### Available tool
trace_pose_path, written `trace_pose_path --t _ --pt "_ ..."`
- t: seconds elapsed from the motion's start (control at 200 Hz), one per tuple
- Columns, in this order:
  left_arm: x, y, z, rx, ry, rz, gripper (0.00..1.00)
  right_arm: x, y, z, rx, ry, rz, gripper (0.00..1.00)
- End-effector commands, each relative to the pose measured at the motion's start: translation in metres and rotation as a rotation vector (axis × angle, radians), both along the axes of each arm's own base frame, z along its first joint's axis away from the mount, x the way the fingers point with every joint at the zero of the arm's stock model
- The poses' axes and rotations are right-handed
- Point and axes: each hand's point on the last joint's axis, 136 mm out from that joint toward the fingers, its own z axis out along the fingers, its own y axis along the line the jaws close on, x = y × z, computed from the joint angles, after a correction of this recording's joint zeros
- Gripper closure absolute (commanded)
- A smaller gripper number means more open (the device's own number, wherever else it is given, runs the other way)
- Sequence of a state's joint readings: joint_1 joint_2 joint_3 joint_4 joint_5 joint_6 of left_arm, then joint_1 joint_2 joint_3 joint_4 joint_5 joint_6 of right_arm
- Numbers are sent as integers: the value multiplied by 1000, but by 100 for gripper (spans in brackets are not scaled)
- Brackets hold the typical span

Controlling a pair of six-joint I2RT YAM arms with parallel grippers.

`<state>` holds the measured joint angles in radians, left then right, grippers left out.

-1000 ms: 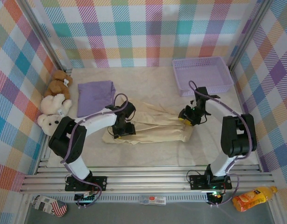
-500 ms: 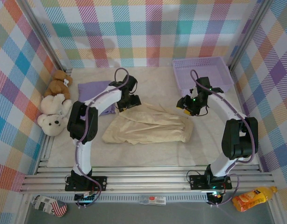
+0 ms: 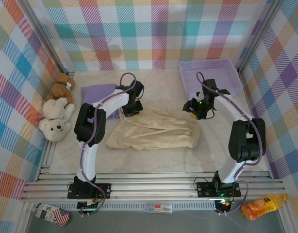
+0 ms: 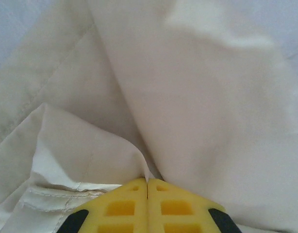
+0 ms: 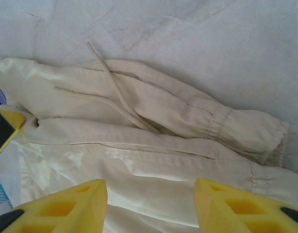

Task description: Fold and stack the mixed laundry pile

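The cream garment [image 3: 156,133] is lying in the middle of the bench [image 3: 163,87], getting folded. The left end effector [image 3: 131,108] is pinching its 11 o'clock corner, fingers together. The right end effector [image 3: 193,110] is hanging apart at 2 o'clock. Next, that corner probably needs laying flat.
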<state>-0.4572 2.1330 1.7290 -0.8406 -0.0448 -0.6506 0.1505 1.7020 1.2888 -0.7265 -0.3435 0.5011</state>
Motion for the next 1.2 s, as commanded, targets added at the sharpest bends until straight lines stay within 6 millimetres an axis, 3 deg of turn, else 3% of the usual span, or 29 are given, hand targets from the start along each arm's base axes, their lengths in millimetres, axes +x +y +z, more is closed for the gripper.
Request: trace_pose_path --t 0.0,0.15,0.18,0.23,0.285,0.395,0.49,0.565,0.68,0.75,0.785,0.81,0.9,1.07,1.2 --pt "15 -1 36 24 -64 -37 96 4 0 4 -12 5 -2 49" --pt "58 -4 68 45 -152 -68 92 2 -2 -3 -25 21 1 49" --pt "69 -4 67 43 -156 -66 82 2 -2 -4 -31 24 -1 49" --pt "83 -4 61 48 -151 -55 54 0 -3 -6 -37 30 1 49" --pt "92 0 50 43 -116 -23 32 -1 -4 -7 -42 34 1 47" --pt "90 10 32 51 -40 32 22 -5 -8 -2 -63 12 11 42" --pt "78 7 38 40 -46 9 23 -12 -8 4 -84 -22 47 44" --pt "65 3 54 -4 -74 -10 27 -20 -7 4 -95 -24 73 47" --pt "33 -15 72 -100 -99 -69 44 -40 -24 -10 -185 42 22 48" --pt "14 -35 81 -170 -127 -142 57 -53 -35 -16 -218 53 -39 29" --pt "4 -44 80 -187 -127 -184 63 -58 -36 -16 -205 40 -59 12" --pt "-3 -50 77 -188 -124 -211 68 -60 -34 -16 -188 27 -61 0" --pt "-21 -65 57 -197 -83 -273 81 -69 -31 -18 -141 0 -78 1" --pt "-40 -91 20 -199 -11 -366 82 -80 -14 -33 -41 19 -9 1" --pt "-44 -84 -9 -132 40 -366 83 -79 1 -47 34 10 20 1"
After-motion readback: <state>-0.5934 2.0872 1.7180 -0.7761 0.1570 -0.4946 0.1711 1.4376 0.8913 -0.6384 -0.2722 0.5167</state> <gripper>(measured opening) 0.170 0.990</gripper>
